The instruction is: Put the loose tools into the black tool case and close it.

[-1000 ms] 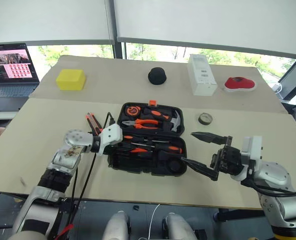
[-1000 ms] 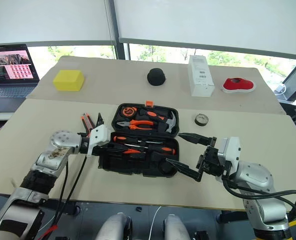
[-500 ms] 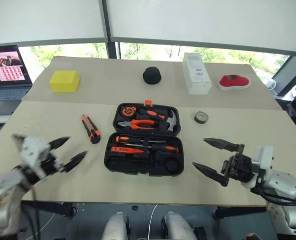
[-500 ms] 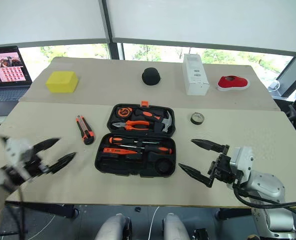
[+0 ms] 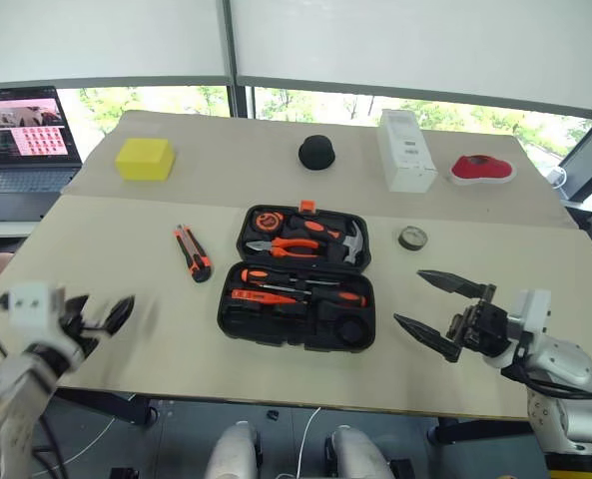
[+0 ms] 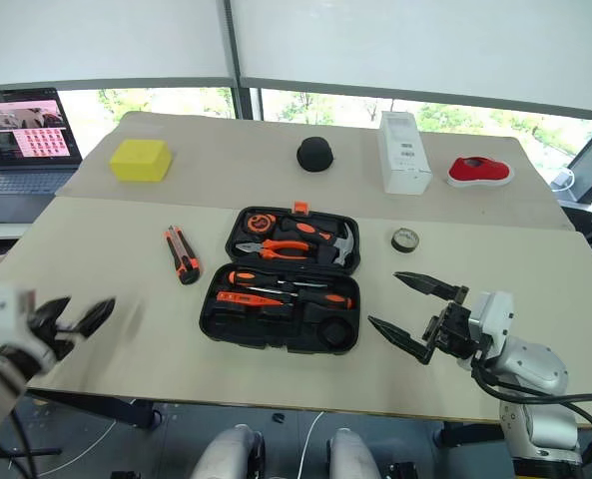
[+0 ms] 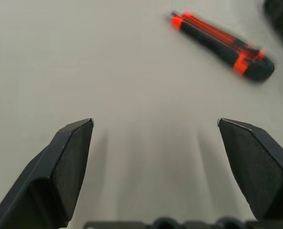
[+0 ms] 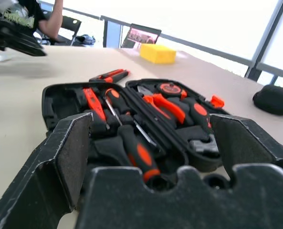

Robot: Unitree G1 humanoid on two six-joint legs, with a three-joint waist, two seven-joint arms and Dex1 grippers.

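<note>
The case (image 5: 300, 277) lies open in the middle of the table (image 5: 96, 259), so its slots can take tools. The knife (image 5: 193, 252) lies just left of it, the tape roll (image 5: 411, 238) to its right. Left gripper (image 5: 101, 317) and right gripper (image 5: 443, 309) stand wide apart, holding nothing. No writing is readable
</note>
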